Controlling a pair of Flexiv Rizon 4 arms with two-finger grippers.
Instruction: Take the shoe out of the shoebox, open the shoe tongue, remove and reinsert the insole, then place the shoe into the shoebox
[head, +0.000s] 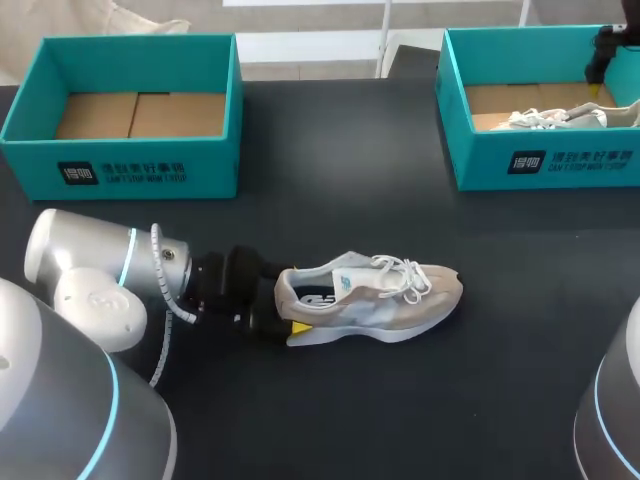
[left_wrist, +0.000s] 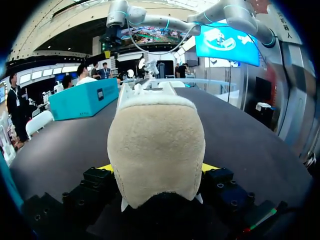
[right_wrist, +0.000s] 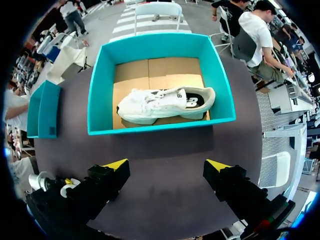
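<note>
A beige sneaker (head: 370, 295) with white laces lies on its sole in the middle of the black table, toe to the right. My left gripper (head: 285, 315) is shut on its heel, a yellow tip against each side. In the left wrist view the suede heel (left_wrist: 155, 145) fills the space between the fingers of the left gripper (left_wrist: 157, 170). My right gripper (head: 600, 75) hangs open over the far right shoebox (head: 545, 165). In its own view the right gripper (right_wrist: 167, 167) holds nothing, above the box wall (right_wrist: 160, 127).
A white sneaker (right_wrist: 165, 104) lies inside the right shoebox, also seen from above (head: 560, 117). A second teal shoebox (head: 130, 160) with a bare cardboard floor stands at the far left. Bare table (head: 400, 200) lies between the boxes and the beige sneaker.
</note>
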